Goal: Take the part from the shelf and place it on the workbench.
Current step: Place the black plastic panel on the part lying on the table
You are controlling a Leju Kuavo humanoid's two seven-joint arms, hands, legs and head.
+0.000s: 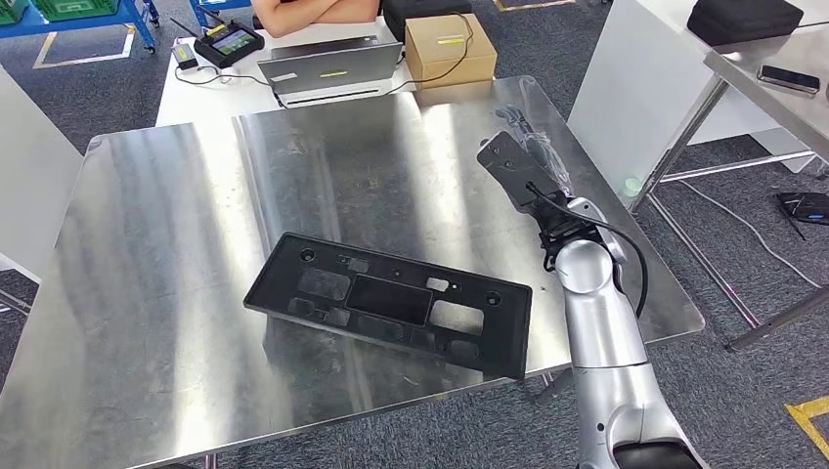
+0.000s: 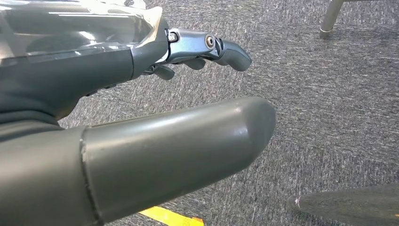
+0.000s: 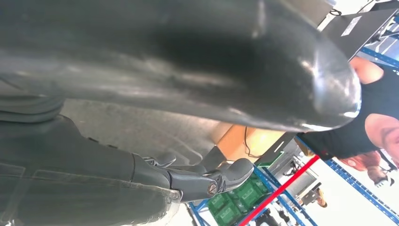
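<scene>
Seemingly done: part lies flat on table, so right robot hand hovers w/ fingers apart, holding nothing.

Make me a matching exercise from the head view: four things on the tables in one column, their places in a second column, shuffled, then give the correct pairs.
Things:
1. black part
2. cardboard box
3. laptop
4. phone

Places:
A. on the white table beyond the workbench, to the right of the laptop
B. on the grey table at the right edge of the view
C. flat on the steel workbench, near its front edge
D. on the white table, just past the workbench's far edge, in front of a person

Pairs: 1-C, 2-A, 3-D, 4-B
</scene>
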